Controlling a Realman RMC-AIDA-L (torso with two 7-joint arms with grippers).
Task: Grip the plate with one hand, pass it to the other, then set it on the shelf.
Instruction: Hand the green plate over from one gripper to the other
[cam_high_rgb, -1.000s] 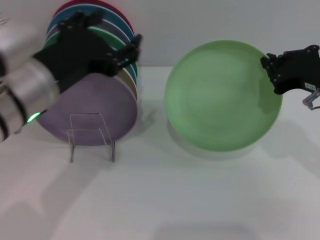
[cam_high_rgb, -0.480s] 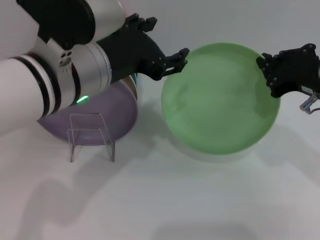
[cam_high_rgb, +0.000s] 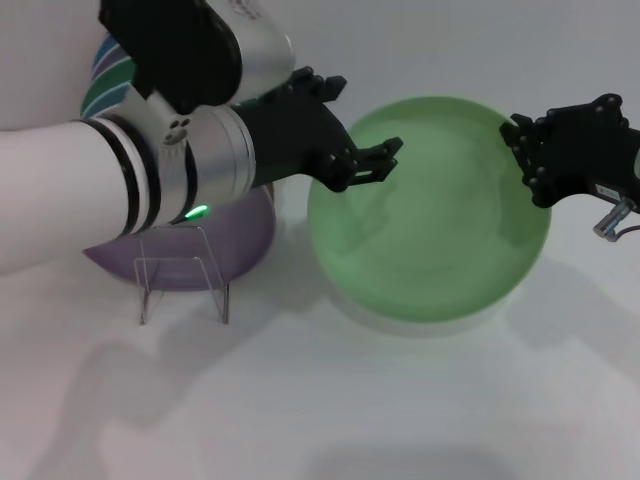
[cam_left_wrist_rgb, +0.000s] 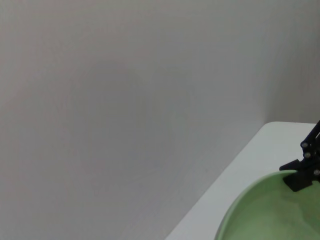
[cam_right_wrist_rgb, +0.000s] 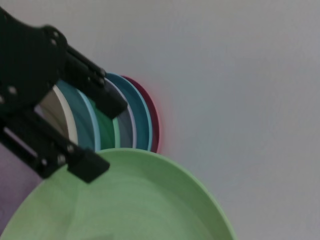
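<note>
Plate (cam_high_rgb: 430, 215), pale green, hangs tilted above the table, clamped at its far-right rim by the right gripper (cam_high_rgb: 535, 150). Left gripper (cam_high_rgb: 372, 163), fingers spread, straddles the opposite rim; it should seat fully before closing. Behind stands the plate rack (cam_high_rgb: 183, 268).

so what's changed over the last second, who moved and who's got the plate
The left gripper swung away from the plates in the shelf across to the left edge of the plate, fingers open, not yet gripping. The right gripper kept its hold on the far rim, the plate drifting slightly toward the left. The racked plates stayed put.
</note>
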